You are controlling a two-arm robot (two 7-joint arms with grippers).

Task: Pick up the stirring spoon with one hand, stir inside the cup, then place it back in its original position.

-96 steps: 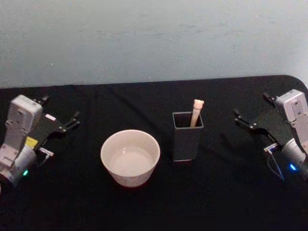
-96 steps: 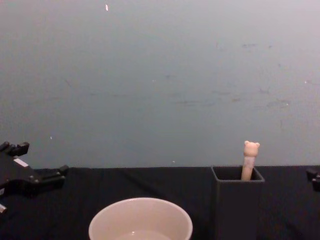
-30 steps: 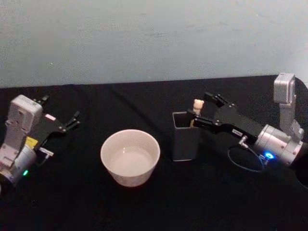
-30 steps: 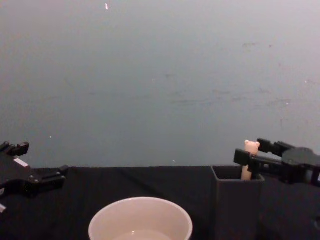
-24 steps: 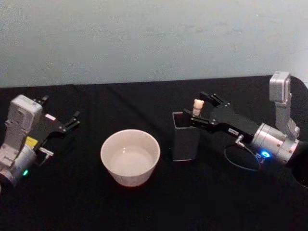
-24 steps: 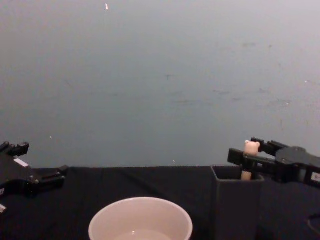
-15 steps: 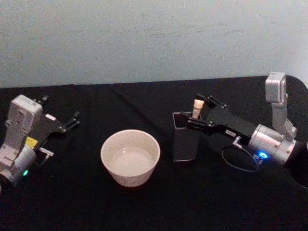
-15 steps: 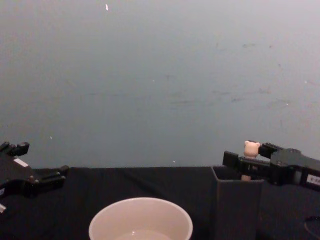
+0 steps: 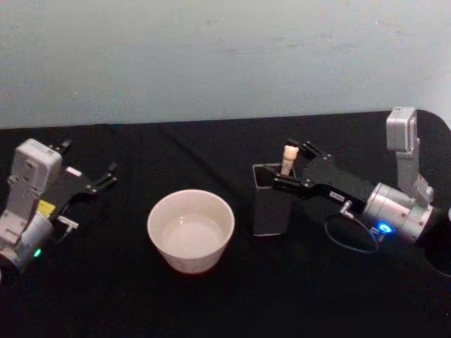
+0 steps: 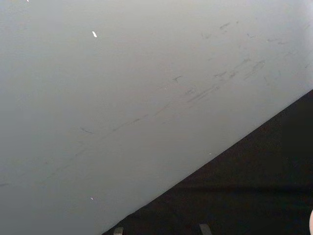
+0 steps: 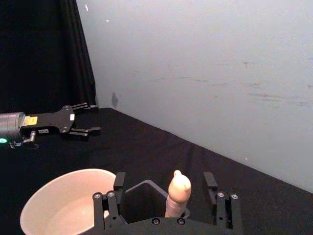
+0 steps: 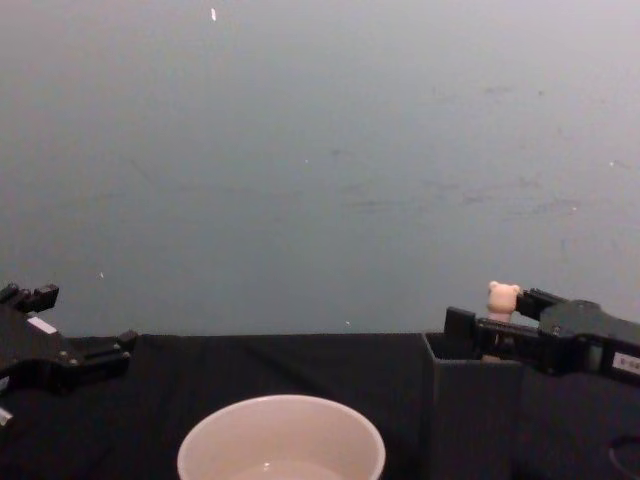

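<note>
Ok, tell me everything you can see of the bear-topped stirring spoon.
The stirring spoon stands nearly upright in the dark grey square holder. Its cream-beige, plastic-looking handle, topped by a tiny bear head, sticks out above the rim; the neck and bowl are hidden inside. The right claw is open around the handle, one finger on each side with gaps between, not yet gripping it.

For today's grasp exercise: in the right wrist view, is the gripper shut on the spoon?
No, the fingers of the right gripper stand apart, either side of the stirring spoon.
</note>
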